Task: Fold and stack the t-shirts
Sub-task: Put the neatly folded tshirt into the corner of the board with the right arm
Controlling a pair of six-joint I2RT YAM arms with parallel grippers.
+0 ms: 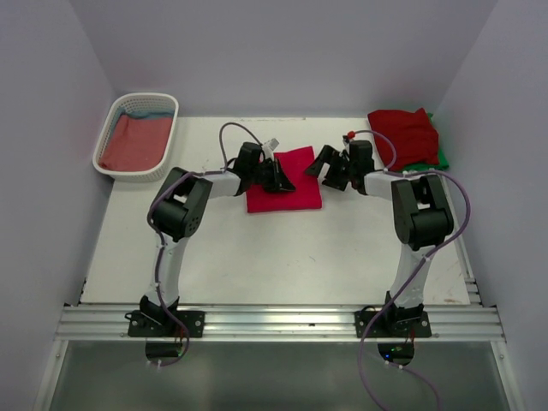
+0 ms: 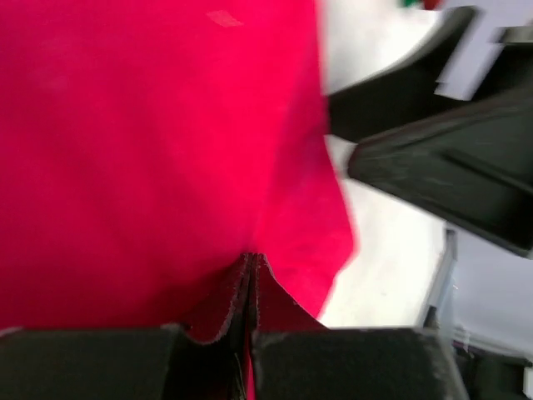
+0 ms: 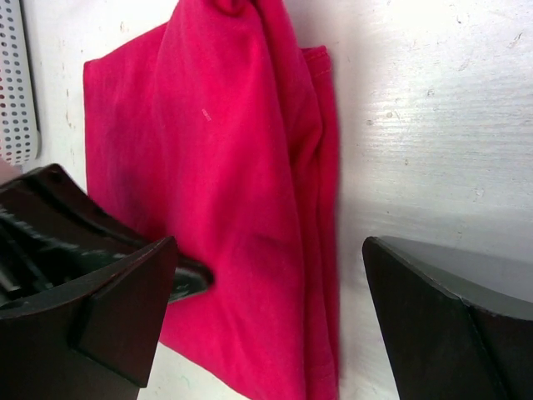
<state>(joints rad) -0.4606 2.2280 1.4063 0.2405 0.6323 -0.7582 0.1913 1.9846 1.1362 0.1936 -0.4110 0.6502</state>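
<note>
crimson t-shirt (image 2: 150,150), fold seemingly pinched in left hand (image 2: 250,265)

Left wrist view is motion-blurred; crimson t-shirt (image 2: 150,150) cut off at top and left edges. Top view: left gripper (image 1: 278,181) covers that shirt's left edge. Right of it, green t-shirt (image 1: 443,157) mostly hidden under dark red t-shirt (image 1: 402,133); left of it, blue t-shirt (image 1: 147,111) largely under dusty-red t-shirt (image 1: 133,141).

matt cloth tee (image 1: 291,184), plastic basket (image 1: 111,167)
</note>
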